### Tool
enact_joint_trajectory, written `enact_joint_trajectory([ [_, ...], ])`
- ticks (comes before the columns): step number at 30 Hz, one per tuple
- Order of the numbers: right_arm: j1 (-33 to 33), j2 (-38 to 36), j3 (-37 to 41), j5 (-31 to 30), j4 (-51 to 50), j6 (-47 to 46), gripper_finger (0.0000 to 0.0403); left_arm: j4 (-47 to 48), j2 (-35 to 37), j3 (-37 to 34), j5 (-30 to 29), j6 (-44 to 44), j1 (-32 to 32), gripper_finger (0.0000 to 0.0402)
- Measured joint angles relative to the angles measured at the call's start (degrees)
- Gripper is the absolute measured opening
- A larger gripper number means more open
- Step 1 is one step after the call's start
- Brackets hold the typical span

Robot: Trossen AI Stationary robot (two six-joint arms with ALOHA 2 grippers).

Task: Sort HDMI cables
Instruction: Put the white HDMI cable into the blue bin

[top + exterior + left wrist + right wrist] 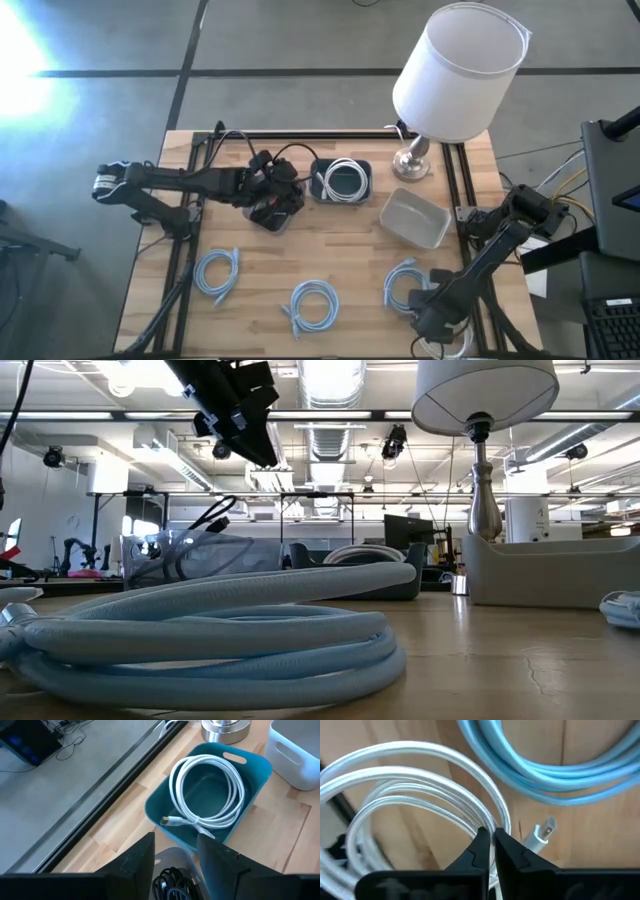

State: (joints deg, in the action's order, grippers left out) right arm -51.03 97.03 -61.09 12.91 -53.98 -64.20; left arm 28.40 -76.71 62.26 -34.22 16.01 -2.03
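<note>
High view: left of the white lamp (pixel 459 72), the left gripper (pixel 275 195) hovers with fingers spread over a clear bin (pixel 172 857) of black cables (pixel 170 885); just ahead sits the teal bin (pixel 255 780) holding a white coil (pixel 207 785). Right gripper (pixel 491 845) pinches another white cable (pixel 420 765), a light-blue coil (pixel 545 775) beside it.

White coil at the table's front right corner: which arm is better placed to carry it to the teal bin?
The right. Its claw is already shut on the white coil. The left claw is open over the clear bin of black cables, beside the teal bin.
</note>
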Motion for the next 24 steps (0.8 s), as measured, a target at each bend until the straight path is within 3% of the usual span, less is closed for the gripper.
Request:
enact_joint_trajectory([
  [4, 0.0, -4.1, -0.3, -5.6, 0.4, -2.1, 0.0009, -0.5, 0.0, 0.0, 0.0, 0.0, -0.3, 0.0152],
  [11, 0.0, -11.2, -0.3, -21.5, 0.5, 1.4, 0.0009, -0.6, 0.0, 0.0, 0.0, 0.0, -0.5, 0.0152],
  [18, 2.2, -16.0, -0.2, -52.4, 1.4, 13.2, 0.0008, -0.6, 0.0, 0.0, 0.0, 0.0, -0.5, 0.0151],
  [24, 11.8, -15.5, -0.1, -62.3, 4.3, 27.5, 0.0008, -0.6, 0.0, 0.0, 0.0, 0.0, -0.5, 0.0152],
])
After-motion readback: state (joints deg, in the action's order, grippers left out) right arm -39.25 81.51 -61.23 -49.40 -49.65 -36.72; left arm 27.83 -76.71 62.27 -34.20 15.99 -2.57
